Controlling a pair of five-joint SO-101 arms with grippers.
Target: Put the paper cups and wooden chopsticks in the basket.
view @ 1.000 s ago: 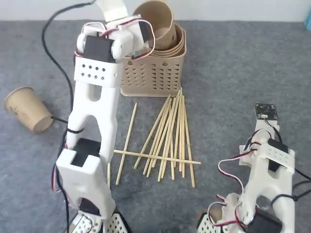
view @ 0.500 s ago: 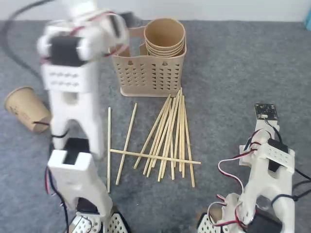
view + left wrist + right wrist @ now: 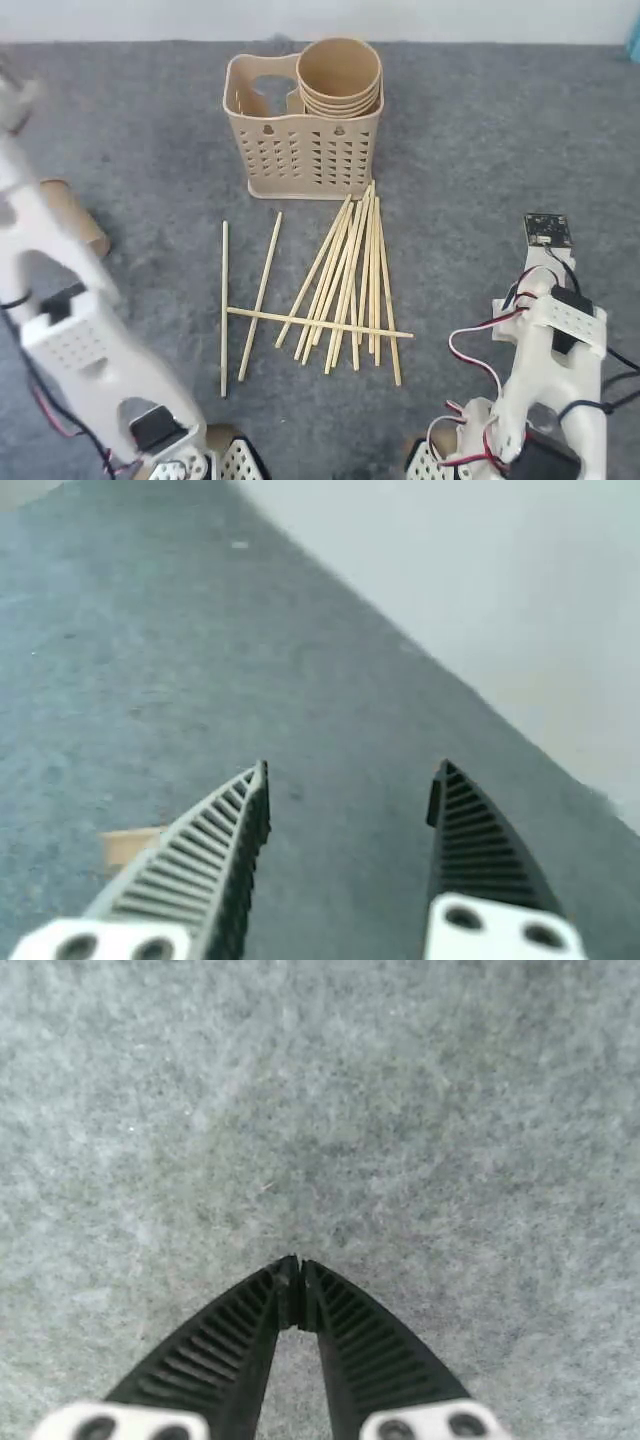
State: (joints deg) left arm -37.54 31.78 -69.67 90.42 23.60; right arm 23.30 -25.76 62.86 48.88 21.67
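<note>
My left gripper (image 3: 351,767) hung released, its 2 ribbed fingers (image 3: 215,850) spread wide with nothing between them. It was aimed across grey carpet (image 3: 500,150) toward a pale wall (image 3: 480,580). In the high view my left arm (image 3: 75,345) ran up the left edge of the frame. My right gripper (image 3: 298,1263) was clenched, its tips touching and gripping nothing, pointed down at bare carpet. My right arm (image 3: 555,350) sat folded in the lower right corner.

The basket (image 3: 300,150) stood at the upper centre, with a stack of paper cups (image 3: 340,75) upright in its right part. 1 more paper cup (image 3: 85,225) lay on its side at the left edge, well apart from the basket and partly hidden behind my left arm.

The wooden chopsticks (image 3: 345,280) lay fanned on the carpet at the centre, their upper ends near the basket's foot. 1 stick lay crosswise over the fan's lower part, and 2 sticks lay apart to the left.
</note>
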